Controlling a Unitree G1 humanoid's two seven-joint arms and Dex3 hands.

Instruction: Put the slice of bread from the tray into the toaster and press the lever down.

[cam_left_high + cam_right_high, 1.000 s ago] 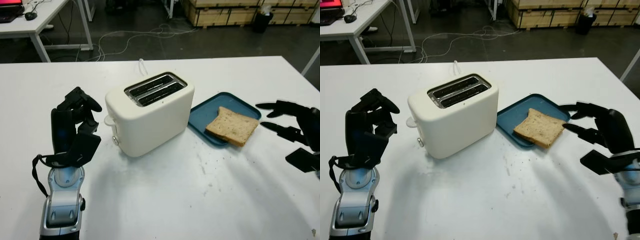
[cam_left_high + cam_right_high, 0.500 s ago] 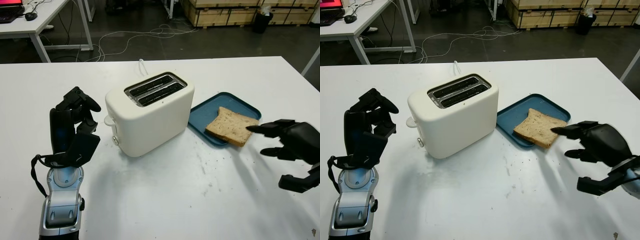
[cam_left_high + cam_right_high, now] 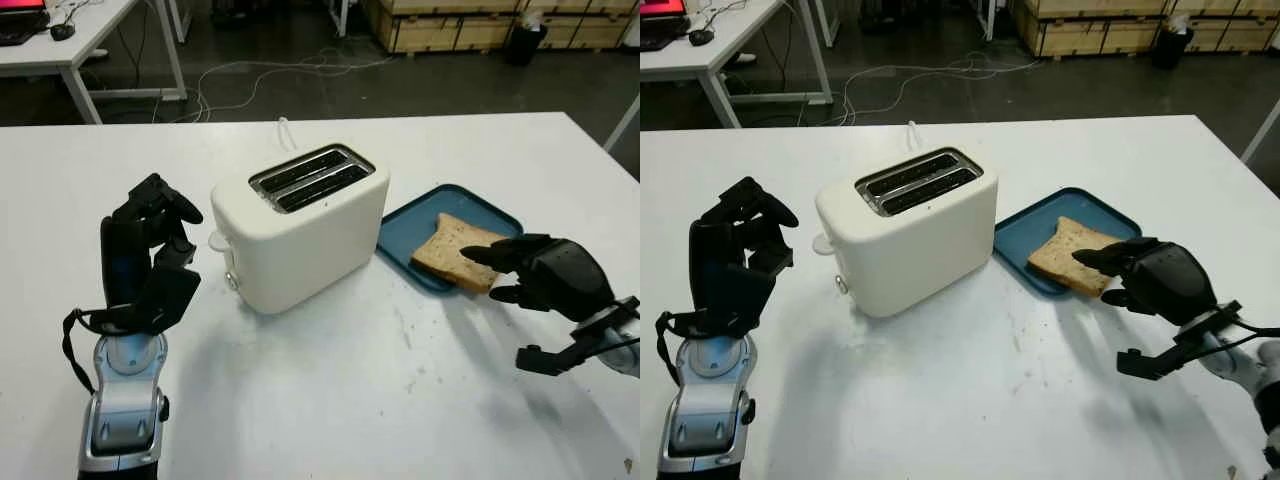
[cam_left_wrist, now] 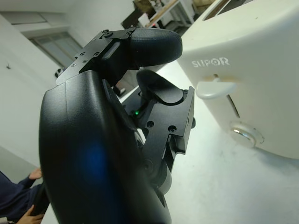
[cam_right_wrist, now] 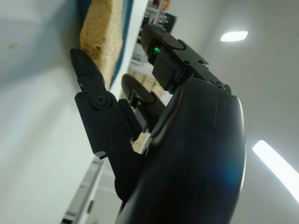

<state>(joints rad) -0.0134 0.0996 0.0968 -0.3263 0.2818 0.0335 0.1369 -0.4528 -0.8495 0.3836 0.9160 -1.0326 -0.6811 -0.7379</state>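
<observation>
While the left robot hand (image 3: 150,240) stays curled, the open right robot hand (image 3: 535,275) reaches the bread (image 3: 450,250).

The one readable text is the brand name "SUPOR", in grey capital letters on the end face of the cream toaster (image 4: 243,79). It stands just above the lever (image 4: 216,87), at about twelve o'clock from it. No other words, numbers or signs can be read.
</observation>
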